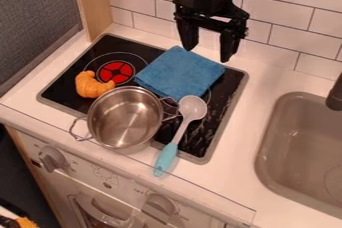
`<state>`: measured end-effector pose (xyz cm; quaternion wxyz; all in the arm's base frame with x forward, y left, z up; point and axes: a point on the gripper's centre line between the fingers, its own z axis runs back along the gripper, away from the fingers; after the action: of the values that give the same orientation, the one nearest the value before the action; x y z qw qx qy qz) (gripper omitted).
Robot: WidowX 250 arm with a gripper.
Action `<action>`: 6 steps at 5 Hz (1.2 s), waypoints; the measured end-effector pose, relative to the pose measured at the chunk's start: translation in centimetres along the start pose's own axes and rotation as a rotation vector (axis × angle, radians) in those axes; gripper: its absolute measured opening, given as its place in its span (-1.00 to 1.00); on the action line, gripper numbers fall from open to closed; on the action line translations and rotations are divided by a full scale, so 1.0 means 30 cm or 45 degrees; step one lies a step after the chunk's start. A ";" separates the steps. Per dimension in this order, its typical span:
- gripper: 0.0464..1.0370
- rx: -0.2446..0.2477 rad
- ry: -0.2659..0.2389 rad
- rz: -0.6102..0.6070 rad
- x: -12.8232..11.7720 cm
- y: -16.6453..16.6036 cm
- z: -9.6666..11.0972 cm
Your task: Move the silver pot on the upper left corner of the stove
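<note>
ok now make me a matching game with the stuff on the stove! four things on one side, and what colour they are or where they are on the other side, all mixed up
Things
1. pot
2. cloth
3. croissant
4. spoon

Colours and places
A. orange, next to the red burner
B. pale head, turquoise handle reaching over the white counter
C. shiny silver, with a loop handle on its left side in the picture
D. blue, folded, lying near the back of the stove

Right pairs: 1-C, 2-D, 3-A, 4-B
</note>
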<state>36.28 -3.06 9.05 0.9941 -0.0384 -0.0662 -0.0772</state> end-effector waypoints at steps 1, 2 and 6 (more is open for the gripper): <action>0.92 -0.005 0.050 -0.002 -0.019 0.001 -0.041; 0.92 -0.020 0.111 0.004 -0.096 0.031 -0.046; 0.92 0.217 0.024 -0.140 -0.382 0.258 -0.034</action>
<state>26.40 6.18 5.96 0.9886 0.0509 -0.0652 -0.1260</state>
